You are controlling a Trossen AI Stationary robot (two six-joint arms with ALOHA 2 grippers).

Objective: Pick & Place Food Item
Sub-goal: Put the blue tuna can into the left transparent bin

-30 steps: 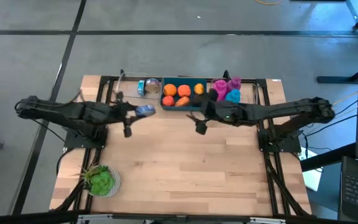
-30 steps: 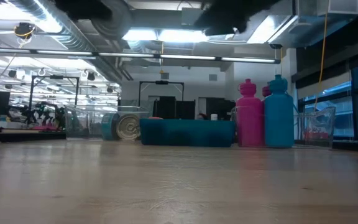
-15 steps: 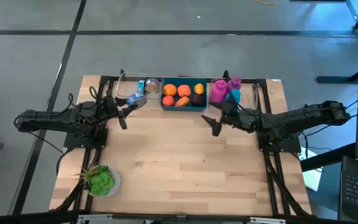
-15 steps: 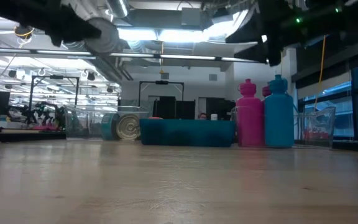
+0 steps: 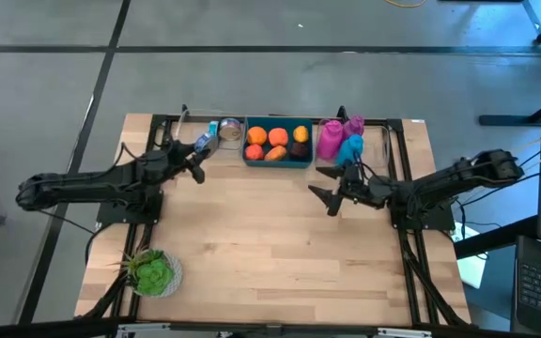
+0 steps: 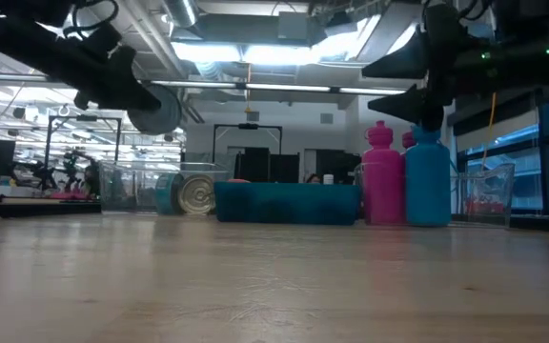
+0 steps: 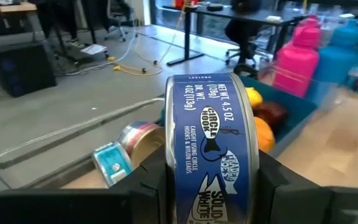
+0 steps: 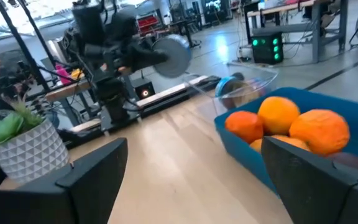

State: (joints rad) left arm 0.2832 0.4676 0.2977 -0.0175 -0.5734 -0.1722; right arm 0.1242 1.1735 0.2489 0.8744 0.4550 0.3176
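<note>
Currently the left gripper (image 5: 198,150) is up off the worktop (image 5: 270,244) near its back-left edge, fingers (image 7: 291,196) clamped on a blue-labelled tuna can (image 7: 211,149) held on edge, flat faces against the two fingers; in the low view the can (image 6: 155,108) hangs clear above the wood with the left arm coming in from the upper left. Just beyond it at the back edge sits a clear container (image 5: 195,127) with a second can (image 5: 229,130) lying on its side inside. Next along is the teal bin (image 5: 277,158) holding orange fruit (image 5: 278,138) and one dark item (image 5: 299,148); can't tell what the dark one is. Beside the bin stand a pink bottle (image 5: 330,139) and a blue bottle (image 5: 350,147), close together. Right gripper (image 5: 325,196) is also in the air, in front of the bottles and over the right half of the worktop, fingers (image 8: 309,180) spread wide with nothing between them; its wrist view looks across the bin toward the left arm and the raised can (image 8: 169,55). Small potted plant (image 5: 151,272) in a white faceted pot sits at the front-left corner, well apart from both arms
</note>
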